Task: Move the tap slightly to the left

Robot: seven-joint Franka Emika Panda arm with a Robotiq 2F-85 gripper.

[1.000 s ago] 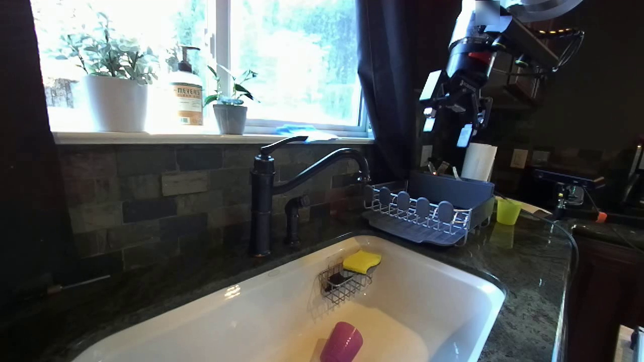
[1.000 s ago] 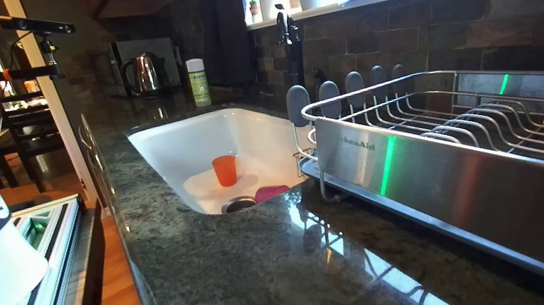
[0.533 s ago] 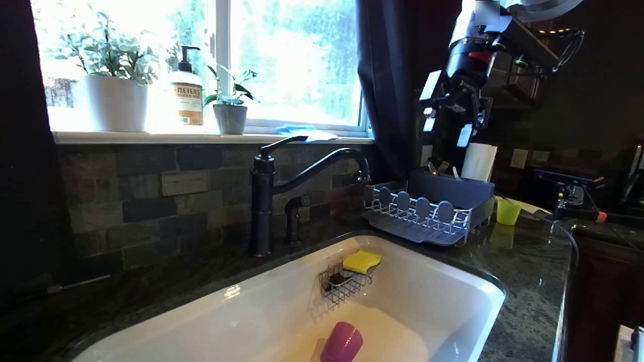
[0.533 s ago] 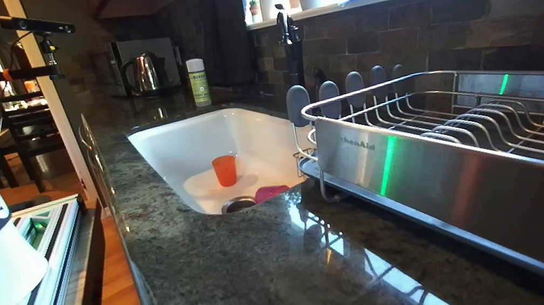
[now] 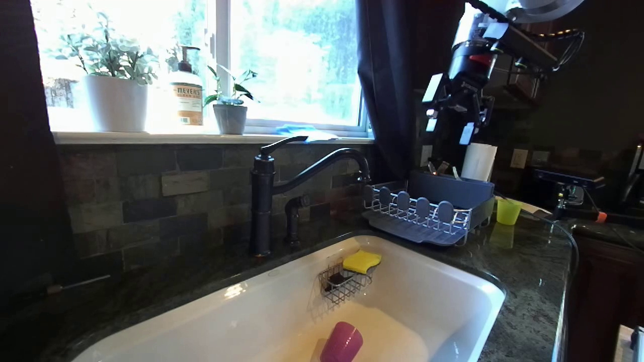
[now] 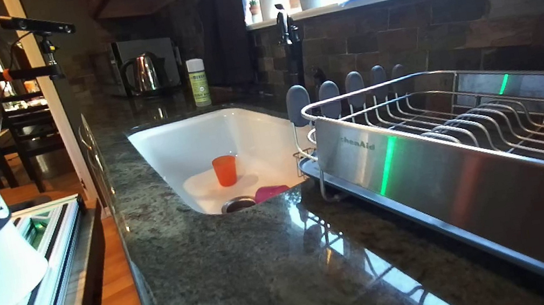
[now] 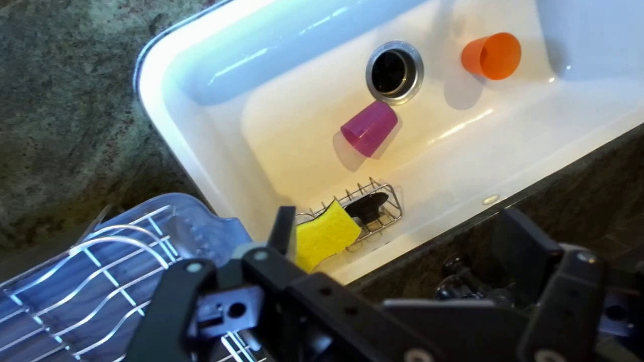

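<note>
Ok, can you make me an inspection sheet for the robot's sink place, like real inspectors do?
Surface: glossy, speckled dark stone counter around a white sink.
Job's things: dark metal tap, its long arched spout pointing towards the silver metal dish rack.
Clutter: pink plastic cup on its side and orange plastic cup in the sink, bright yellow sponge at a small wire basket, lime-green cup on the counter.
Grippers: black two-fingered gripper, open, holding nothing, apart from the tap.
Cables: thin black cable looping beside the white-and-black robot arm.
Surroundings: bright window, with a leafy plant in a white pot and a white pump bottle on its sill.
</note>
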